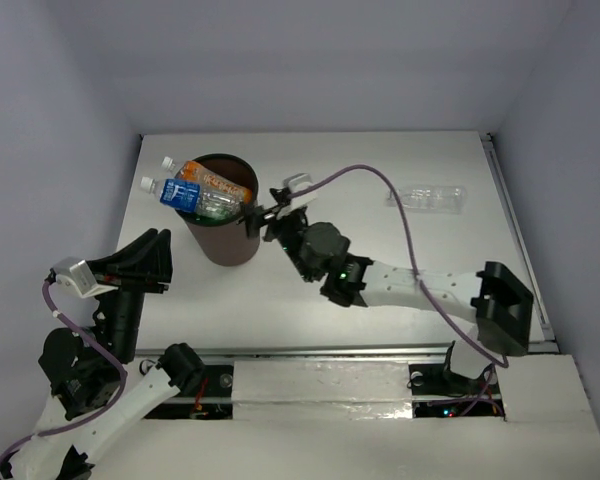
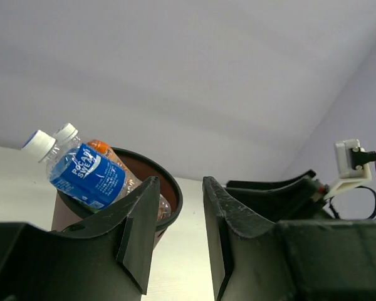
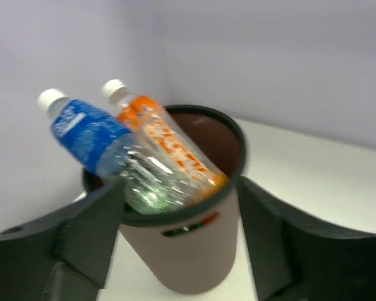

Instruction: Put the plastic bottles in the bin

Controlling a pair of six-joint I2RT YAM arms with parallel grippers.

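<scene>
– At the bin's (image 1: 223, 245) right flank, what is the condition of the right gripper (image 1: 263, 207)?

– Fingers spread wide with nothing between them, per its wrist view. It hangs just beside the rim. The left gripper (image 1: 163, 262) is likewise parted and empty, near the bin's left side.

– Contents of the bin?

– Crowded. A blue-labelled bottle (image 1: 177, 193) and an orange bottle (image 1: 218, 181) lean out over the far-left rim, caps outside it. The blue-labelled one has a clear lower body. What sits lower down cannot be told.

– Outstanding item?

– One clear bottle (image 1: 427, 197), lying on its side on the table (image 1: 360, 160), far right and well apart from the bin. In my judgement the step in hand is fetching it with the right arm.

– Recommendations?

– Draw off from the rim without brushing it. The bin may shift if nudged, and the leaning pair could tip out. Approach the clear bottle from above with the jaws across its body at mid-length, not along it, because a round bottle rolls under a glancing touch. Close gently, as thin plastic crumples. Release over the open far-right part of the bin mouth, clear of the protruding bottles.
</scene>
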